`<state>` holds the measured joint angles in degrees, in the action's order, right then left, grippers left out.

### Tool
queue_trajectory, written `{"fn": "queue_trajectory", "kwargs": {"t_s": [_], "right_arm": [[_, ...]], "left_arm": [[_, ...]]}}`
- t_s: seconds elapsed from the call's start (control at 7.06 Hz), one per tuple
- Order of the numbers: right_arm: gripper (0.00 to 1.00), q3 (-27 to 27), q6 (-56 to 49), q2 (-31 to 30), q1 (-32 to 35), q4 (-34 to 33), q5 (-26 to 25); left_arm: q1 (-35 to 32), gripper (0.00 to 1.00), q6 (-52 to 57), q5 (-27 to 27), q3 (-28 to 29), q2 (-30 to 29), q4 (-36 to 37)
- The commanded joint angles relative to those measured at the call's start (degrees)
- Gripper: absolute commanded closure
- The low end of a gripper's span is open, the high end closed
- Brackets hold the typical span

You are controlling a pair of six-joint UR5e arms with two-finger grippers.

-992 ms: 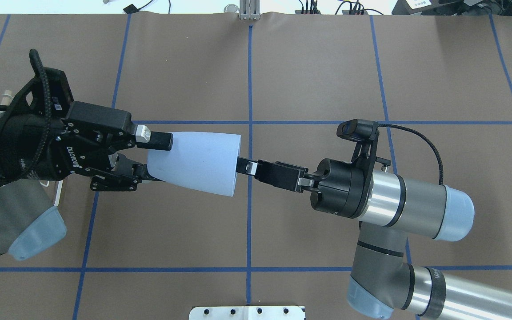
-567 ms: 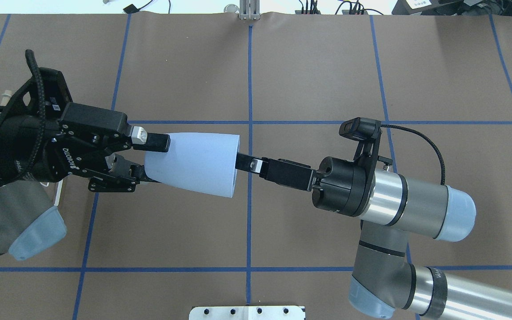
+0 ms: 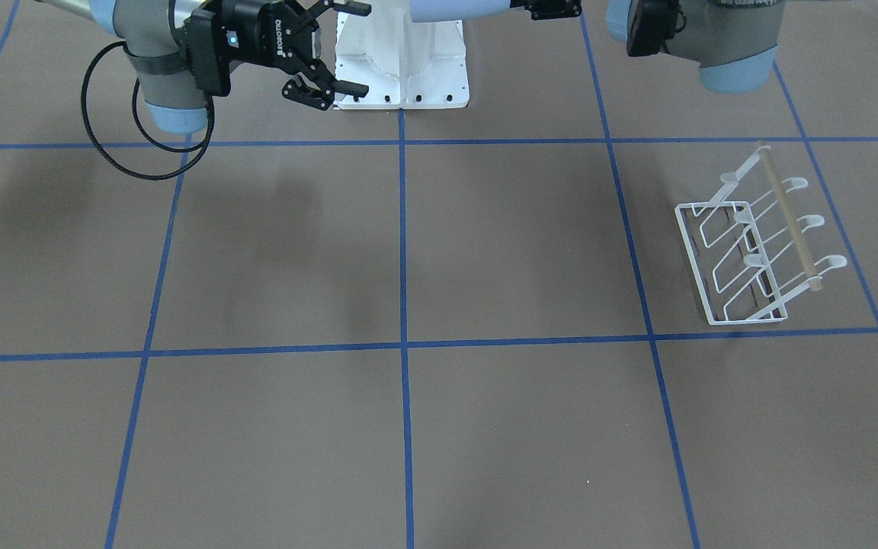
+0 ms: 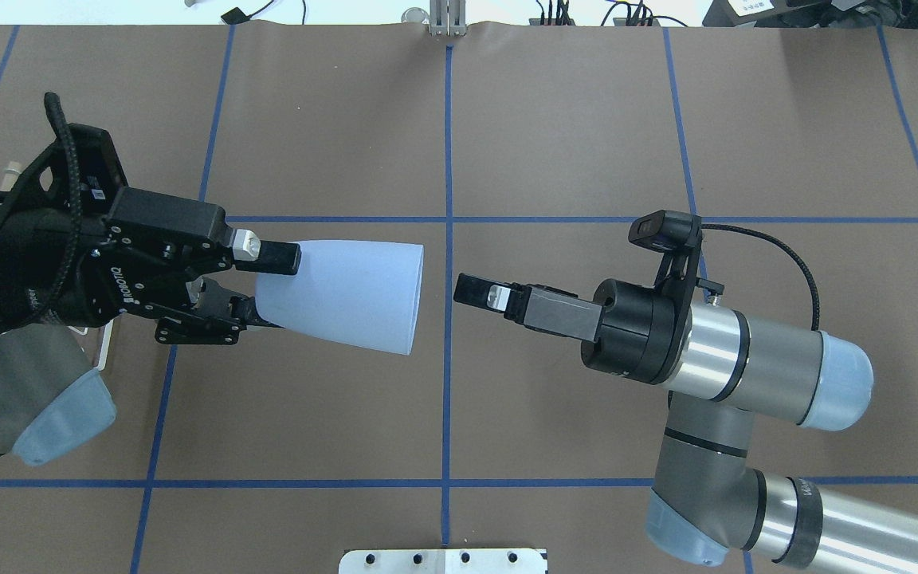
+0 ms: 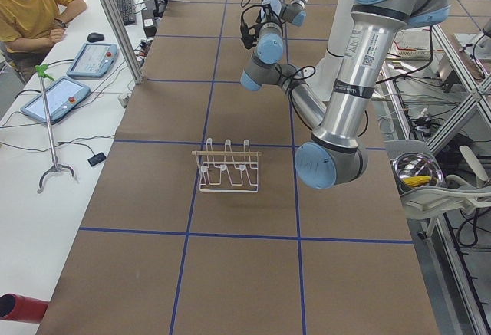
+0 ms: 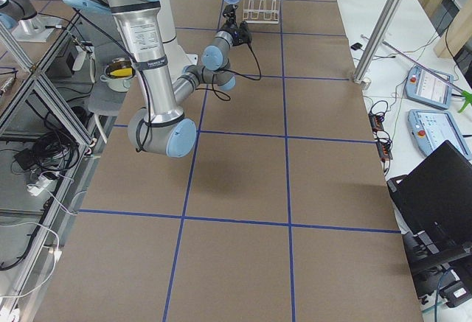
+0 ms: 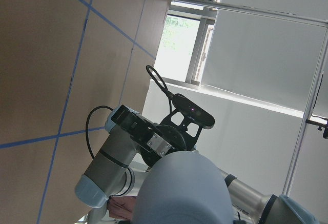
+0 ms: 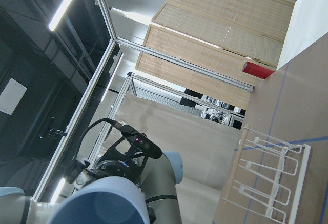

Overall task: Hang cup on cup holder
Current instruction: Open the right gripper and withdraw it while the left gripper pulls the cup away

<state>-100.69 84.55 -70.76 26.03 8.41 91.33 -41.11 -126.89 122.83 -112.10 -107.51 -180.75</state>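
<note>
The light blue cup [image 4: 347, 295] lies on its side in the air, mouth toward my right arm. My left gripper [image 4: 269, 288] is shut on its narrow base. It also shows at the top edge of the front view [image 3: 458, 9] and in the left wrist view [image 7: 184, 188]. My right gripper [image 4: 471, 291] is open and empty, a short gap from the cup's mouth; its spread fingers show in the front view [image 3: 355, 49]. The white wire cup holder [image 3: 759, 244] with its wooden rod stands on the table under my left arm, apart from both grippers.
The cup holder also shows in the left view [image 5: 228, 168] and the right wrist view [image 8: 266, 183]. The white robot base plate [image 4: 443, 560] sits at the near table edge. Blue tape lines cross the brown table. An operator [image 5: 34, 9] sits beside the table.
My right gripper has drawn back out of the cup's mouth, to the right. The cup stays in my left gripper, which has shifted slightly left.
</note>
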Motion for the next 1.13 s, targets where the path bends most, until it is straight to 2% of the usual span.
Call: {"fn": "queue_trajectory", "kwargs": {"t_s": [0.0, 0.14, 0.43, 0.71, 0.85, 0.99], "right_arm": [[0.0, 0.0, 0.4, -2.6, 7.8, -11.7, 6.5], [0.0, 0.1, 0.3, -3.2, 13.0, -19.5, 12.8], [0.0, 0.7, -2.7, -3.9, 22.2, -32.0, 23.2], [0.0, 0.5, -14.4, -7.5, 26.7, -42.6, 26.4], [0.0, 0.4, -20.9, -9.1, 28.5, -48.8, 26.4], [0.0, 0.5, -27.9, -11.0, 30.6, -54.1, 26.3]], "left_arm": [[-1.7, 1.0, 7.5, -0.1, 0.3, 3.3, 0.8], [-4.1, 1.0, 10.8, 0.3, 0.3, 4.6, 3.4], [-9.8, 1.0, 20.3, 6.9, -0.3, 4.7, 15.0], [-18.1, 1.0, 29.5, 14.2, -0.6, 4.8, 25.4], [-21.4, 1.0, 34.8, 16.5, -0.8, 4.9, 30.2], [-22.9, 1.0, 38.9, 16.6, -0.9, 4.9, 34.0]]}}
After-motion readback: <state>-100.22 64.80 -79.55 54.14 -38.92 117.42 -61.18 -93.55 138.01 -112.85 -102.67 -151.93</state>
